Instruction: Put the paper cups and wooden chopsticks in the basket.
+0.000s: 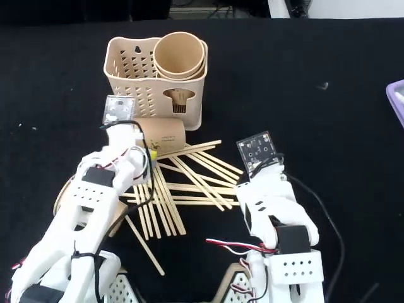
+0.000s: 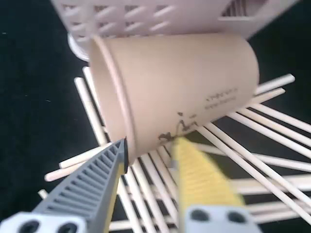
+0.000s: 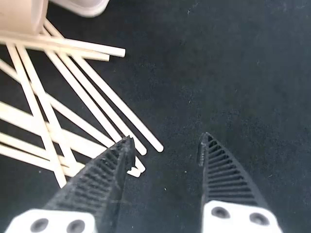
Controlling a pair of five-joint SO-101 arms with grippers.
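Observation:
A beige perforated basket (image 1: 136,88) stands at the back of the black table with stacked paper cups (image 1: 180,53) upright in its right part. Another paper cup (image 1: 163,134) (image 2: 175,87) lies on its side against the basket's front (image 2: 146,14). My left gripper (image 1: 150,158) (image 2: 150,145) is open, its grey and yellow tips at the cup's lower wall near the rim. Wooden chopsticks (image 1: 189,186) (image 2: 262,160) (image 3: 73,97) lie scattered under and beside the cup. My right gripper (image 1: 243,183) (image 3: 165,143) is open over bare table at the pile's right ends.
A tan rounded shape (image 1: 61,196), perhaps another cup, is mostly hidden under the left arm. A purple object (image 1: 396,98) sits at the right edge. Black table lies open to the right of the chopsticks.

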